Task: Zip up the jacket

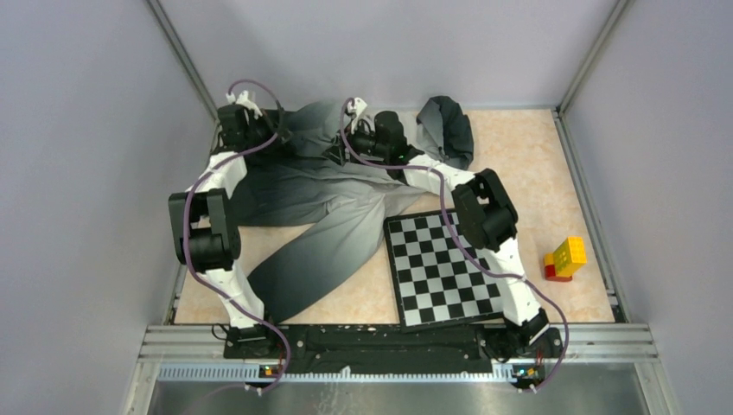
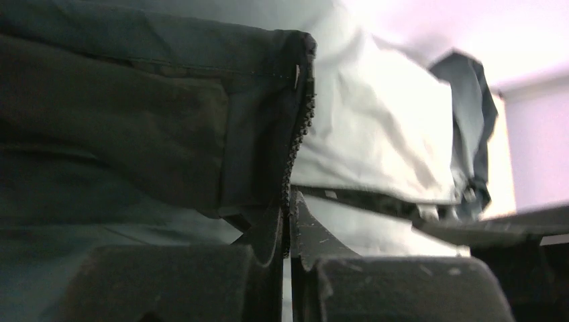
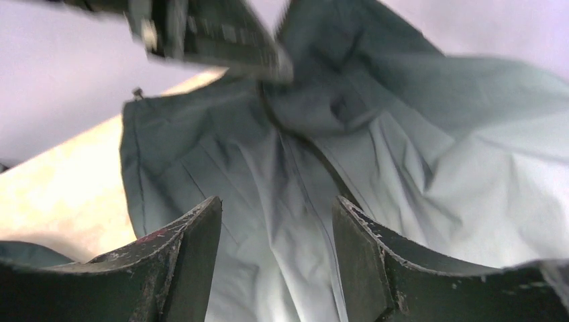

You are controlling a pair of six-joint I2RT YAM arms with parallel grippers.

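Dark fingers of the left gripper fill the bottom of the left wrist view, pinched together on the toothed zipper edge of the jacket, which rises limp just ahead of the jaws. In the right wrist view the right gripper has its jaws apart, with creased fabric ahead of them and nothing held. From above, the soft, light jacket sprawls beneath both grippers, and its stiffer zipper edge looks the surest hold.

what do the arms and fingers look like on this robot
The left arm and right arm have white links with chunky black joint housings. A purple cable loops along each. The fingers are black and wedge-shaped, with scuffed, whitish edges.
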